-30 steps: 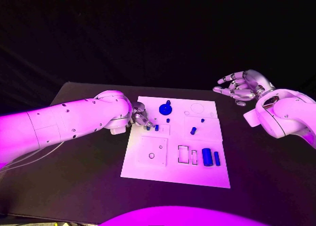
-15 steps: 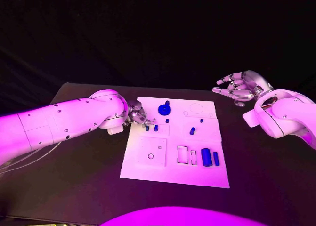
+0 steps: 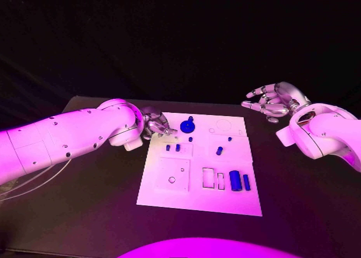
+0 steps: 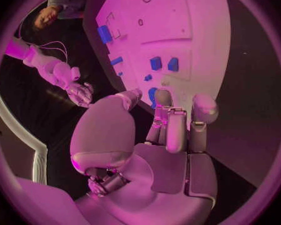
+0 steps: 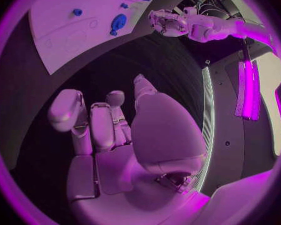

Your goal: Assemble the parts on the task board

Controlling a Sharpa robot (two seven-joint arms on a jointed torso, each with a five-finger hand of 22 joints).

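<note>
My left hand [image 3: 158, 127] sits at the board [image 3: 197, 200] far-left corner, fingers curled, holding nothing I can see; round blue part [image 3: 187, 127] just beside it. Right hand [image 3: 271, 101] open, well off

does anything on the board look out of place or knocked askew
Nothing stands out. The task board lies flat on the black table, and the blue parts sit in or beside its recesses. The left hand hovers at the board's far left corner; the right hand is off the board, holding nothing.
</note>
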